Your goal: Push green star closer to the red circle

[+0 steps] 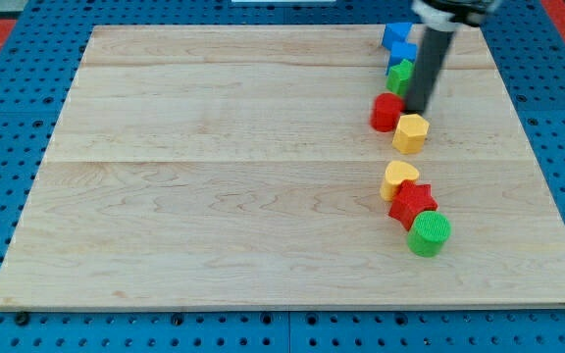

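The green star [399, 74] lies near the view's top right, partly hidden behind my rod. The red circle [386, 112] sits just below it, touching or nearly touching. My tip [418, 111] rests on the board right of the red circle and just above the yellow hexagon [410, 132]. The rod runs up over the green star's right side.
Two blue blocks [396, 36] [403, 53] sit above the green star. Lower down, a yellow heart [398, 179], a red star [412, 204] and a green circle [429, 234] form a cluster. The wooden board [214, 176] lies on a blue pegboard.
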Controlling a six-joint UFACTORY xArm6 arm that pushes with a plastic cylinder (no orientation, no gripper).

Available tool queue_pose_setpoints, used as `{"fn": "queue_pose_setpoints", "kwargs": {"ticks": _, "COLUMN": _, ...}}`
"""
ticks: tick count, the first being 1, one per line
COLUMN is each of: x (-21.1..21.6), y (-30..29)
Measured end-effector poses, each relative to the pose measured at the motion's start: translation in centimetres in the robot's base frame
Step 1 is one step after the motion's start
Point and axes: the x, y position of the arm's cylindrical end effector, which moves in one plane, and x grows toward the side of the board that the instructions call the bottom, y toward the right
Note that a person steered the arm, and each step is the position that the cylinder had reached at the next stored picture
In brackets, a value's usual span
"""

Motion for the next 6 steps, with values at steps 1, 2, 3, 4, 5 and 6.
{"fn": "queue_pose_setpoints", "kwargs": {"ticks": 1, "x": -0.2, "y": -8.7}}
{"fn": "queue_pose_setpoints", "kwargs": {"ticks": 2, "x": -0.1, "y": -5.1}}
{"fn": "queue_pose_setpoints", "kwargs": {"ticks": 3, "x": -0.2, "y": 6.3}}
{"fn": "queue_pose_setpoints", "kwargs": {"ticks": 4, "x": -3.7, "y": 9.0}}
{"fn": "queue_pose_setpoints", "kwargs": {"ticks": 5, "x": -6.4, "y": 6.2}}
{"fn": "queue_pose_setpoints", "kwargs": {"ticks": 6, "x": -6.4, "y": -1.3}}
